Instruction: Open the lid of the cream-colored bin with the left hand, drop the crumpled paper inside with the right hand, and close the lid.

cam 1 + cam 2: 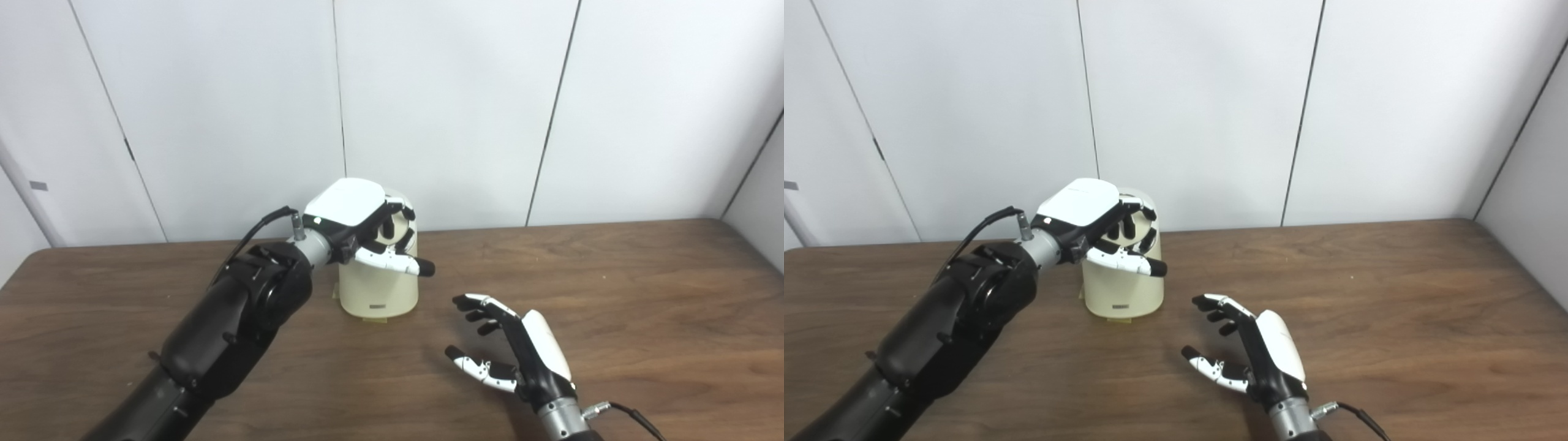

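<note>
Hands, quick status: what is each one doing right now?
Left hand: on top of the cream-colored bin, fingers curled over its lid; a firm grip cannot be told.
Right hand: open, holding nothing, beside the bin.

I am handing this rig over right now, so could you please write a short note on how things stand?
Left hand: on top of the cream-colored bin, fingers curled over the lid; a firm grip cannot be told.
Right hand: open, empty, above the table, apart from the bin.
Crumpled paper: not visible in either view.
Done: unclear; the paper may already be inside.
Left: confirm the lid is shut, then withdraw the left hand.
</note>
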You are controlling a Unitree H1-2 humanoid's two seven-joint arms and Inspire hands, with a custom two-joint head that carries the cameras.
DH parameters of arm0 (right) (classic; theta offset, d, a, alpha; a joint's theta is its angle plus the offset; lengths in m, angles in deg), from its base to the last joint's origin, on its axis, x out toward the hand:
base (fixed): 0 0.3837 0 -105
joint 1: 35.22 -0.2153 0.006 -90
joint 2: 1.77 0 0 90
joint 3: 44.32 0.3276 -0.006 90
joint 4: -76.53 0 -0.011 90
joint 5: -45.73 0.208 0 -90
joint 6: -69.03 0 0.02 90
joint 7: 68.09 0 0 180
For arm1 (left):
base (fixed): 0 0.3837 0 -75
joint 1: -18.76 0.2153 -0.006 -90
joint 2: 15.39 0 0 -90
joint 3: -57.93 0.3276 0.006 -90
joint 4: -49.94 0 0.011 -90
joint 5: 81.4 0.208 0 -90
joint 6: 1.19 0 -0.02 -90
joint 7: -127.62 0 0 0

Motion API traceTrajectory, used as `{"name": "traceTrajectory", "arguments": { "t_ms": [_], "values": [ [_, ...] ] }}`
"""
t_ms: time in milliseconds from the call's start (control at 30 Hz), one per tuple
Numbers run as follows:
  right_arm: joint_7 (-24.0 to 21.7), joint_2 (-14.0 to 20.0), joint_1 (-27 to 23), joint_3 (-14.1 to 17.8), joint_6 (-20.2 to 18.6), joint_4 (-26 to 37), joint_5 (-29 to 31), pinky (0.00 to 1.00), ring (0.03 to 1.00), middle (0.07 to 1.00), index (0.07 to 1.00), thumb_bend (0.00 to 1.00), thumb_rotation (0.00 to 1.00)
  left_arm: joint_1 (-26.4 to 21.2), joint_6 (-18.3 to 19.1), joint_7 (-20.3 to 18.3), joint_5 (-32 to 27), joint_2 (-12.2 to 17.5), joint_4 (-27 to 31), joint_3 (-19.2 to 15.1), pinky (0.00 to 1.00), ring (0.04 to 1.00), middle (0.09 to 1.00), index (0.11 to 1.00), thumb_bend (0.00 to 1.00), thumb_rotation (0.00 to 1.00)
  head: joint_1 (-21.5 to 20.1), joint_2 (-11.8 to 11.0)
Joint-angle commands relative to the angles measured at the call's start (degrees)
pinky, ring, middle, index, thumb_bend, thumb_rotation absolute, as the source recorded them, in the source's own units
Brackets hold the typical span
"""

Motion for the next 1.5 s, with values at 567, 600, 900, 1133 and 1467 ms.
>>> {"name": "traceTrajectory", "arguments": {
  "t_ms": [567,600,900,1133,1467],
  "values": [
    [1.04,-0.28,-1.6,-0.24,1.36,-0.6,0.18,0.59,0.708,0.747,0.75,0.28,0.28,1.83,1.13,-5.93,4.07,2.74,4.78,-1.24,0.73,0.761,0.772,0.758,0.89,1.0,0.57,-0.67],
    [1.04,-0.23,-1.62,-0.26,1.39,-0.69,0.14,0.6,0.711,0.749,0.751,0.27,0.29,1.7,1.32,-6.46,4.39,2.77,5.27,-1.36,0.73,0.763,0.774,0.758,0.89,1.0,0.54,-0.68],
    [1.39,-0.01,-1.61,-0.32,1.98,-1.05,-0.07,0.59,0.704,0.742,0.748,0.28,0.28,1.62,1.63,-9.4,6.2,2.72,7.17,-1.97,0.75,0.779,0.788,0.78,0.93,1.0,0.62,-0.91],
    [1.23,0.03,-1.54,-0.4,1.38,-0.76,-0.21,0.6,0.707,0.745,0.751,0.28,0.29,1.4,1.2,-8.85,6.13,2.64,7.61,-3.27,0.74,0.779,0.787,0.781,0.98,1.0,0.75,-0.96],
    [1.28,-0.14,-1.75,-0.49,1.29,-1.09,-0.09,0.6,0.705,0.743,0.749,0.28,0.26,0.73,1.28,-8.24,5.73,2.6,7.89,-4.93,0.8,0.838,0.835,0.832,1.0,1.0,0.81,-1.32]
  ]
}}
